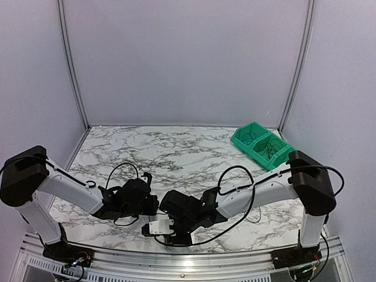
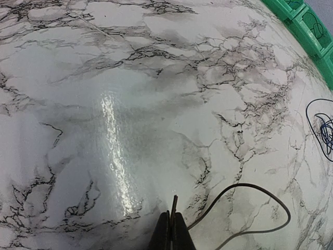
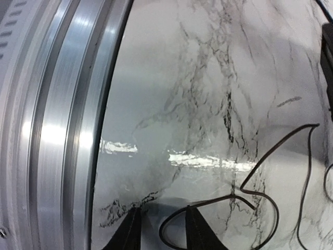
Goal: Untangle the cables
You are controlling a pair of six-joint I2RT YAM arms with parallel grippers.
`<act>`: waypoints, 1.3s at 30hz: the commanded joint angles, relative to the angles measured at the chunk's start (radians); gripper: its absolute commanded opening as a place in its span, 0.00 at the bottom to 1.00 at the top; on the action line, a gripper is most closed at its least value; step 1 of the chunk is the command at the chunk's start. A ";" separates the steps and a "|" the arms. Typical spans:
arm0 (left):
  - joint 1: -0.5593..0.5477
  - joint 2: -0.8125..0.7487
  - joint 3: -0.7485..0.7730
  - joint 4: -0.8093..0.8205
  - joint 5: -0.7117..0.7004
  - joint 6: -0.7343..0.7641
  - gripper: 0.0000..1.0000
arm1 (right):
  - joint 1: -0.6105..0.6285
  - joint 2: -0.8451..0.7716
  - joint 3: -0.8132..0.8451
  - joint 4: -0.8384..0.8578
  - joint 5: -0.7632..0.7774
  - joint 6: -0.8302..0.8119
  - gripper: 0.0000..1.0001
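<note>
In the left wrist view my left gripper (image 2: 174, 221) is shut on the end of a thin black cable (image 2: 260, 188). The cable's tip sticks out past the jaws, and the rest curves in a loop to the right on the marble table (image 2: 130, 78). A small tangle of black and blue cables (image 2: 323, 127) lies at the far right edge. In the right wrist view my right gripper (image 3: 166, 232) is open. A loop of thin black cable (image 3: 244, 194) lies between its fingers and curls around the right finger (image 3: 200, 232). In the top view both grippers meet low at the front centre.
A green bin (image 1: 262, 144) with several compartments holding more thin wires stands at the back right; it also shows in the left wrist view (image 2: 304, 23). The aluminium rail (image 3: 57, 130) at the table's near edge runs close to my right gripper. Thick arm cables arc above both arms.
</note>
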 commanded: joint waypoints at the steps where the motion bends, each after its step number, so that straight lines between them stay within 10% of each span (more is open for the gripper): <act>1: 0.006 0.010 0.012 0.021 0.003 -0.001 0.00 | 0.025 0.053 0.009 -0.007 0.090 0.045 0.22; 4: 0.006 0.002 0.010 0.021 0.003 0.006 0.00 | 0.024 0.057 0.035 -0.058 0.111 0.012 0.00; 26: 0.210 -0.716 -0.175 -0.365 -0.269 0.106 0.00 | -0.706 -0.429 -0.200 -0.210 0.105 -0.264 0.00; 33: 0.215 -0.660 -0.245 -0.266 -0.207 0.049 0.00 | -0.525 -0.420 -0.149 -0.161 0.014 -0.270 0.32; 39: 0.216 -0.522 -0.317 -0.129 -0.143 -0.046 0.00 | -0.418 -0.217 0.051 -0.127 -0.108 -0.172 0.38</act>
